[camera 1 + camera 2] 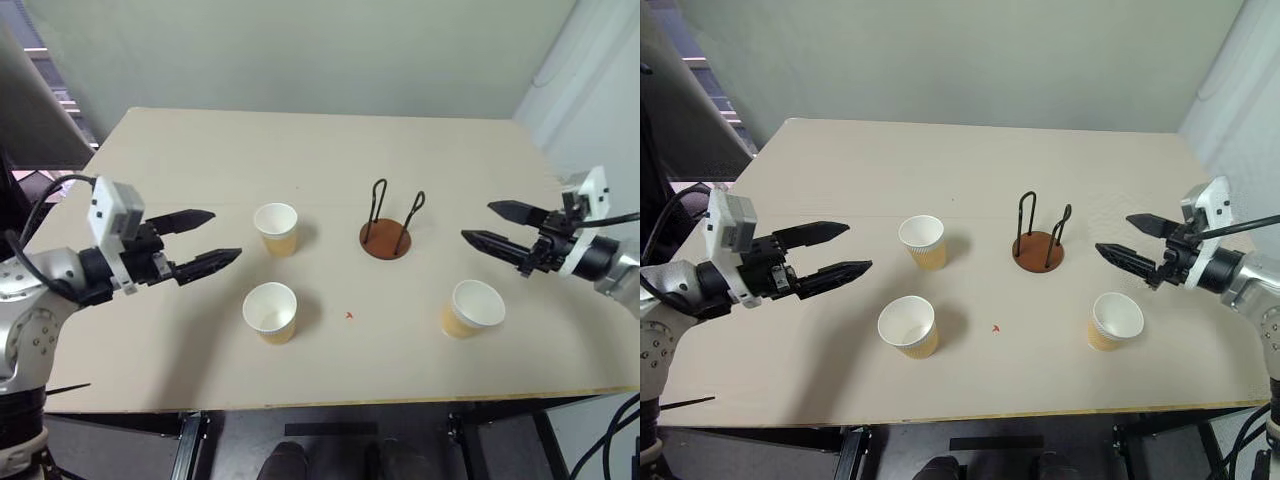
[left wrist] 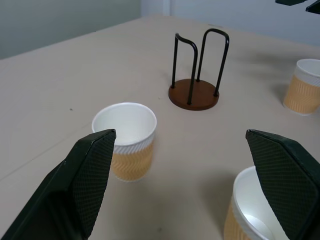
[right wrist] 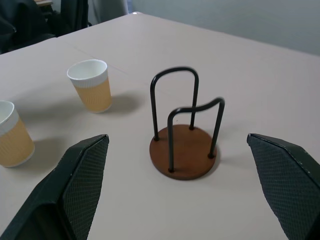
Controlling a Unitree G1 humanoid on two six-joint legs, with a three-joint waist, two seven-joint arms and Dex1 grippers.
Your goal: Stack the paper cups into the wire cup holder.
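Beige table (image 1: 330, 150): wire cup holder (image 1: 386, 240) empty at 12 o'clock, three paper cups (image 1: 270, 312) loose; left gripper (image 1: 212, 238) and right gripper (image 1: 477, 223) open, staged to pick.

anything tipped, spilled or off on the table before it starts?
Nothing stands out. All three paper cups stand upright and apart on the table, the wire cup holder is upright and empty, and nothing is spilled.

Three paper cups (image 1: 276, 228), one wire cup holder (image 1: 386, 240).
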